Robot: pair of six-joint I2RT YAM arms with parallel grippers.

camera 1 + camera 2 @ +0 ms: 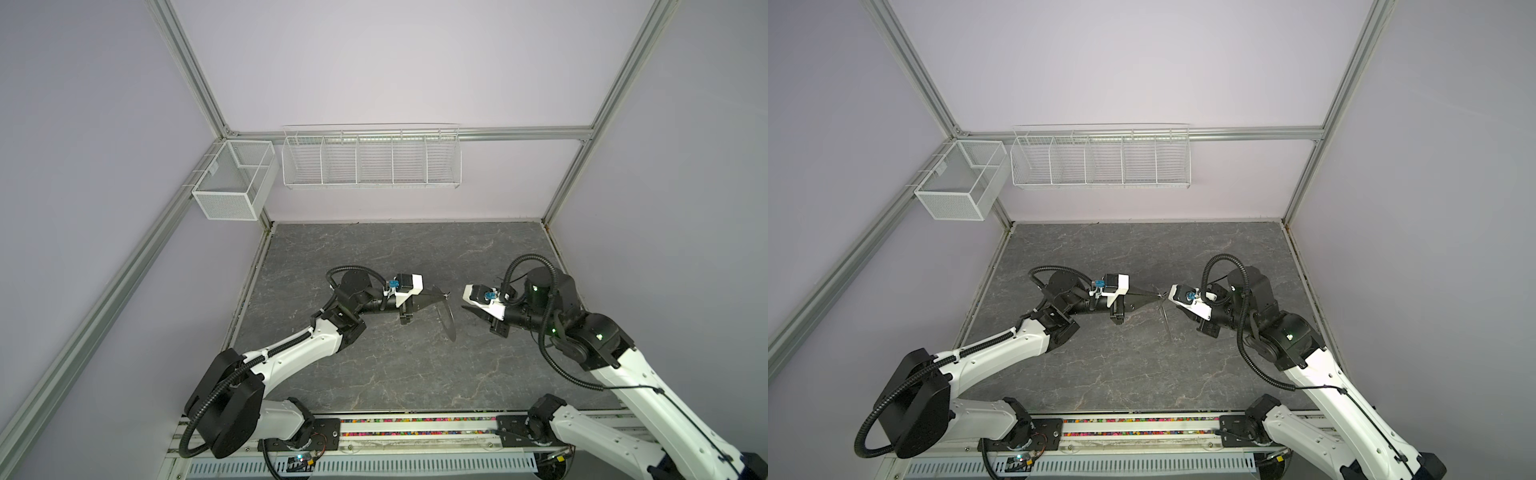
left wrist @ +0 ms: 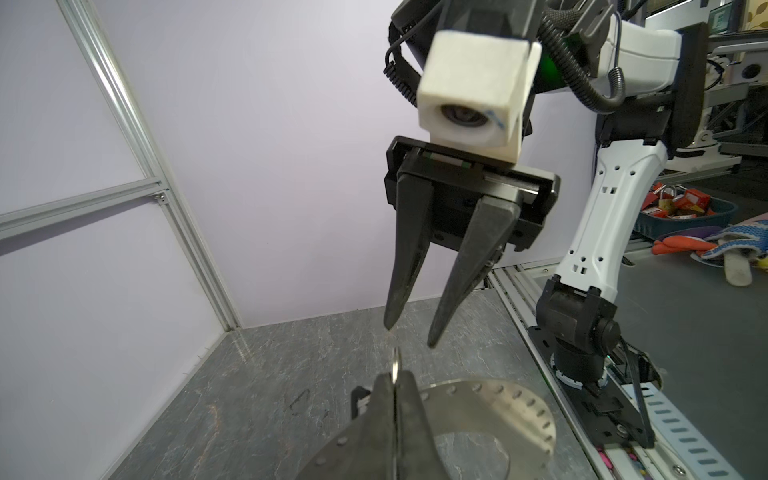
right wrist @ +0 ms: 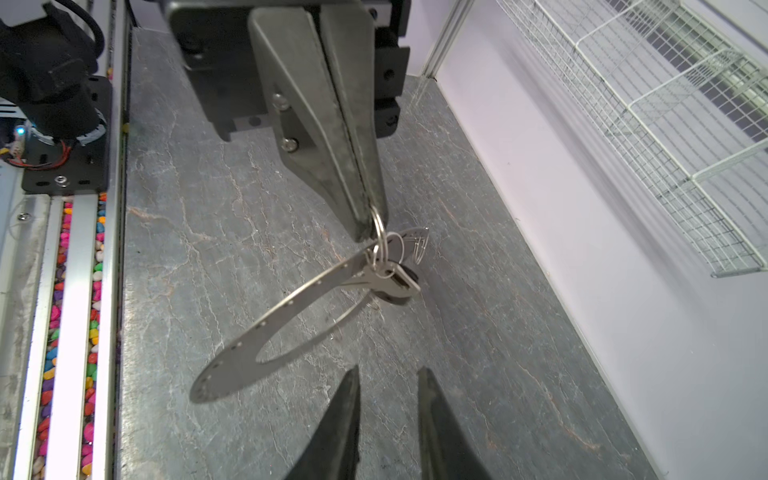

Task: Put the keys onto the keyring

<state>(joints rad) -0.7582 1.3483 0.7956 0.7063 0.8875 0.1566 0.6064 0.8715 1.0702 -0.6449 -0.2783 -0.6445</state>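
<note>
Right wrist view puts my left gripper [image 3: 370, 226] straight ahead, jaws pressed together on a small split ring [image 3: 379, 220]. From that ring the keyring [image 3: 224, 374] hangs tilted in the air above the table [image 3: 187, 187], and the keys [image 3: 390, 280] bunch against its upper rim on thin wire loops. My right gripper [image 3: 387, 374] sits just short of the keyring with its jaws apart and nothing between them.

From the left wrist view the same holds: my right gripper [image 2: 410, 334] points down at the split ring [image 2: 397, 361] without touching it, and the keyring [image 2: 498, 411] spreads out below. In both top views the keyring [image 1: 449, 322] shows nearly edge-on between my two arms.

I judge the threading to be at its end or close to it: the keys seem to hang with the keyring from one cluster of loops. I cannot tell whether each key's loop truly passes through a rim hole. The next move calls for a steady left grip while the right either closes on a loose loop or stays clear.

The keyring is flat, wide and grey, with small holes around its rim and a large central opening. One silver key lies flat against it, with a dark tag behind; a white tag I cannot make out.
</note>
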